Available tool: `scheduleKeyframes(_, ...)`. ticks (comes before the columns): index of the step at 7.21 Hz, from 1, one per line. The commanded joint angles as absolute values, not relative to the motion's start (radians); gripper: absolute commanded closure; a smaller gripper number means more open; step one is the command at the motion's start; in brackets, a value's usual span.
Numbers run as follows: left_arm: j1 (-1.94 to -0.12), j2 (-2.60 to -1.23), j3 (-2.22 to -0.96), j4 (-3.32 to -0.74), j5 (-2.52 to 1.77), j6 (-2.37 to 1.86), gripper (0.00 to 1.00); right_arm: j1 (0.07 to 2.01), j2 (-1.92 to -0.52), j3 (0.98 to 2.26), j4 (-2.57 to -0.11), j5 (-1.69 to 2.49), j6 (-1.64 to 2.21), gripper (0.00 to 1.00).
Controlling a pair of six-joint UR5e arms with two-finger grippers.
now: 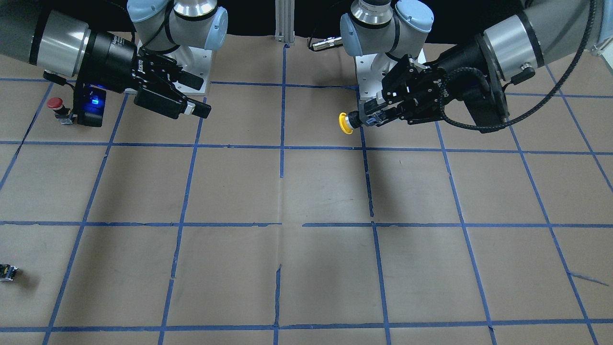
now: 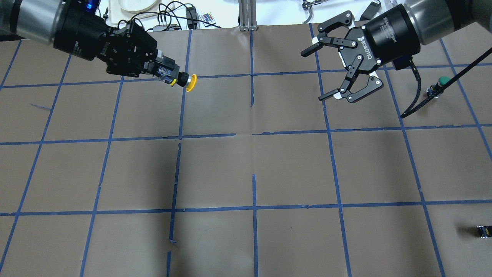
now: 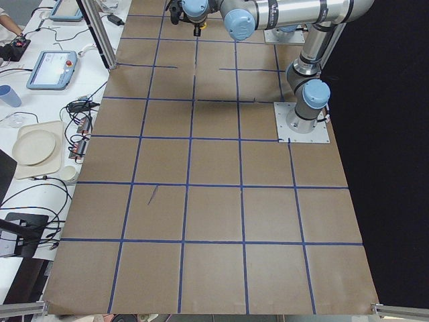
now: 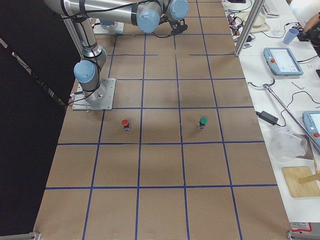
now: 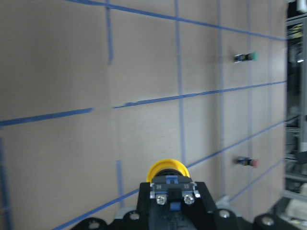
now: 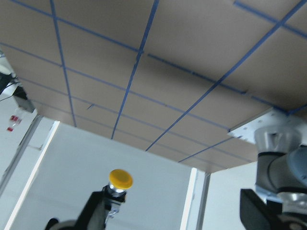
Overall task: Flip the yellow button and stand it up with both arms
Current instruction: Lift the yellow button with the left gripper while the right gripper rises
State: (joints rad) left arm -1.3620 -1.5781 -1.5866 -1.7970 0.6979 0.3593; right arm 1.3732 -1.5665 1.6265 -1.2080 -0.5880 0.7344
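Note:
The yellow button is held off the table, lying sideways, its yellow cap pointing toward the table's middle. My left gripper is shut on its black-and-grey body. It also shows in the front-facing view in the left gripper, and in the left wrist view just past the shut fingertips. My right gripper is open and empty, raised over the table, well to the right of the button and facing it. It shows in the front-facing view. The right wrist view shows the button at a distance.
A red-capped button stands on the table near the right arm's wrist. A green-capped button stands at the far right. A tiny dark part lies near the right front edge. Cables and plates lie beyond the table's far edge.

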Motion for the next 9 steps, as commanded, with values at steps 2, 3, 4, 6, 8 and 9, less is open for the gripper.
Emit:
scheduleKeyframes(2, -1.402, -1.536, -1.644, -1.801, 0.323, 0.341, 0.88, 1.371, -1.571, 1.703, -1.167, -0.382, 0.739, 0.0)
scheduleKeyframes(3, -1.416, -1.536, -1.651, -1.799, 0.217, 0.35, 0.88, 1.371, -1.569, 1.703, -1.131, -0.373, 0.756, 0.0)
scheduleKeyframes(4, -1.417, -1.536, -1.654, -1.795, 0.146, 0.351, 0.88, 1.371, -1.568, 1.703, -1.102, -0.301, 0.767, 0.0)
scheduleKeyframes(6, -1.419, -1.532, -1.675, -1.783, 0.061, 0.423, 0.88, 1.371, -1.577, 1.688, -1.1, -0.233, 0.883, 0.0)
scheduleKeyframes(8, -1.434, -1.526, -1.675, -1.743, 0.032, 0.425, 0.88, 1.374, -1.623, 1.681, -1.104, -0.218, 0.954, 0.0)
scheduleKeyframes(9, -1.443, -1.526, -1.677, -1.744, 0.022, 0.423, 0.88, 1.387, -1.661, 1.677, -1.108, -0.177, 0.981, 0.0)
